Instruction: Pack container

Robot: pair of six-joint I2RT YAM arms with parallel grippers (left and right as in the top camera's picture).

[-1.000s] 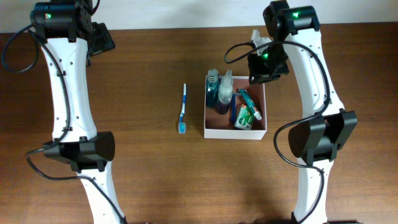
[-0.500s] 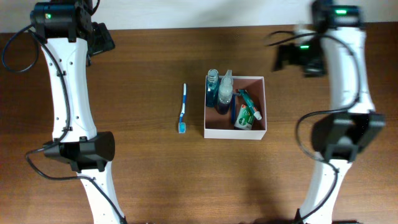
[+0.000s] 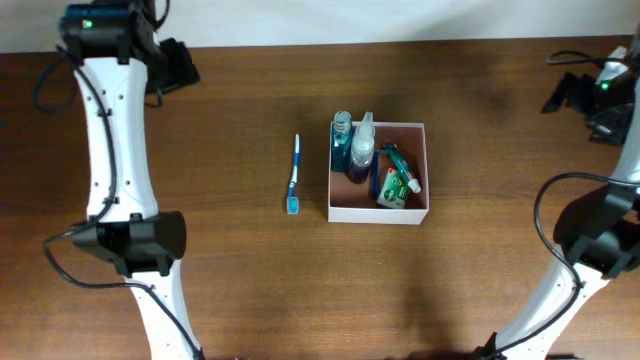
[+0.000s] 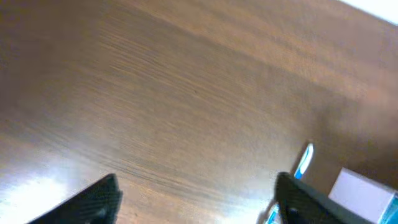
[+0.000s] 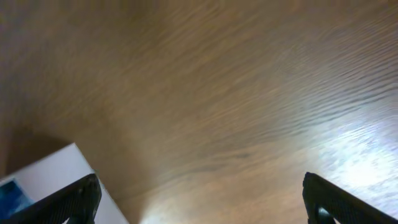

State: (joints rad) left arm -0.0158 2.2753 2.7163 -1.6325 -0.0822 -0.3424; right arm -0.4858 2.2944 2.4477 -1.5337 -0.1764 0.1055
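Overhead, container [image 3: 378,213] lies far from right end effector [image 3: 560,93].

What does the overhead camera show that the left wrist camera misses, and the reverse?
Overhead only: the pinkish inside of the square white cardboard container, holding bottles and a toothpaste tube, plus both white arms. Left wrist only: the left tool close up, its dark fingers spread, nothing between. Both: the blue-and-white toothbrush lying on the brown wooden table, and the container's white wall.
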